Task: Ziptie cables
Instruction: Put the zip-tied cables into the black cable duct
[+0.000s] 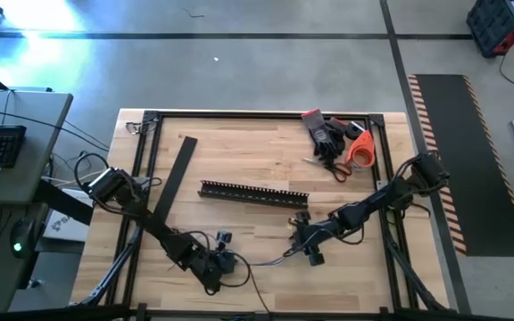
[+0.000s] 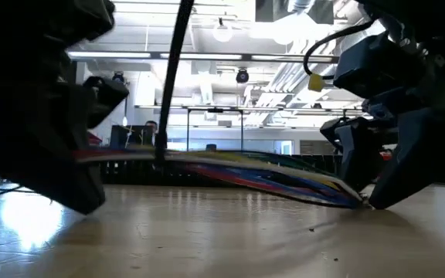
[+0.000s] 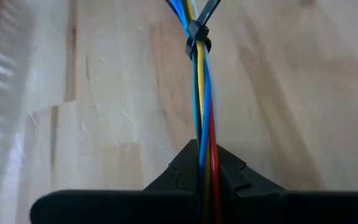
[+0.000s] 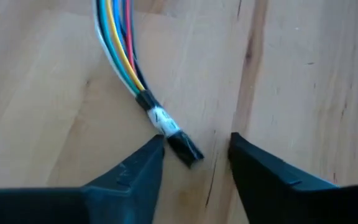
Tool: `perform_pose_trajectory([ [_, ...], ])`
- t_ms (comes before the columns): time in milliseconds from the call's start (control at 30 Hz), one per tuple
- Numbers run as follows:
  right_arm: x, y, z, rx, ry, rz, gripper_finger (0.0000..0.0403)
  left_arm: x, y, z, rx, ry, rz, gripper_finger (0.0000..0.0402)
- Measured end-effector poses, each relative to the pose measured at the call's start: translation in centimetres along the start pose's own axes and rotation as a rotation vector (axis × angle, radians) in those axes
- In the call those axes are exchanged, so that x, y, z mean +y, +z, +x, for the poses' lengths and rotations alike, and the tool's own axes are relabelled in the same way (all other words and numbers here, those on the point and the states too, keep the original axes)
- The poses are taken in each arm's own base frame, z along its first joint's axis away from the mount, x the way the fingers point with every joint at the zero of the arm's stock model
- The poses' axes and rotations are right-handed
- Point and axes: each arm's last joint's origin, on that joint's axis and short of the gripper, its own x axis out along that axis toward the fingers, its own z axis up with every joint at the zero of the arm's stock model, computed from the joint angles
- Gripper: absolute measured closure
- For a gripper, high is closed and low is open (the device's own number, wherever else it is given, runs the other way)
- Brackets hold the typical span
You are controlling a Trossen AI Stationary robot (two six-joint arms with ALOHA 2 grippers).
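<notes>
currently: bundling step looks well along. the cables (image 3: 199, 93) run as one coloured bundle across the near side of the table (image 1: 239, 160), between the two arms, around 6 o'clock in the overhead view. a black zip tie (image 3: 197, 38) is already looped round the bundle, its tail sticking out at an angle; whether it is pulled fully tight i cannot tell.

left end effector (image 3: 207, 180): clenched on the cables, strands pinched between its fingers, sitting at about 7 o'clock on the table.

right end effector (image 4: 194, 158): released, fingers spread either side of the dark plug (image 4: 173, 138) at the cable ends, not gripping it; positioned near 5 o'clock.

off-task items: black slotted duct (image 1: 255, 193) at centre, flat black strip (image 1: 177, 178) toward 10 o'clock, gloves (image 1: 321, 132) and orange tape roll (image 1: 360, 148) toward 1 o'clock.

judgement: left arm is anchoring the bundle. next move probably calls for the right end effector to close on the plug end or the tie tail and pull against the left hold, keeping the bundle taut so the tie cinches evenly.
</notes>
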Motion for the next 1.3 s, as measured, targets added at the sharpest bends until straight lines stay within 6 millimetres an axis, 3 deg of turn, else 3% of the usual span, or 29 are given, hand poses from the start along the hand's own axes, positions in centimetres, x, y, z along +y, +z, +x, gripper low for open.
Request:
perform_pose_trajectory([
  [267,1.4,0.2,0.0,-0.086,0.019,0.008,0.0372,0.3,0.2,-0.6,-0.004,0.059,-0.003,0.0401],
  [400,2.4,0.0,-0.2,-0.104,-0.028,0.006,0.0397,0.4,-0.3,-0.7,0.041,0.067,-0.020,0.0401],
  [533,3.2,0.1,-0.3,-0.144,-0.034,-0.009,0.0362,0.4,-0.6,-0.7,0.077,0.049,-0.028,0.0401],
  [833,3.8,1.2,0.2,-0.301,-0.043,-0.080,0.0209,0.3,-0.6,-0.8,0.099,0.006,-0.014,0.0401],
  [1000,3.8,0.4,2.0,-0.310,-0.048,-0.109,0.0185,0.3,-0.6,-0.8,0.098,0.009,-0.013,0.0401],
  [1133,3.8,-0.3,3.1,-0.286,-0.043,-0.054,0.0224,0.3,-0.6,-0.8,0.096,0.011,-0.014,0.0401],
  [1300,4.2,-0.7,3.4,-0.262,-0.007,0.000,0.0346,0.4,-0.6,-0.8,0.092,0.018,-0.028,0.0401],
])
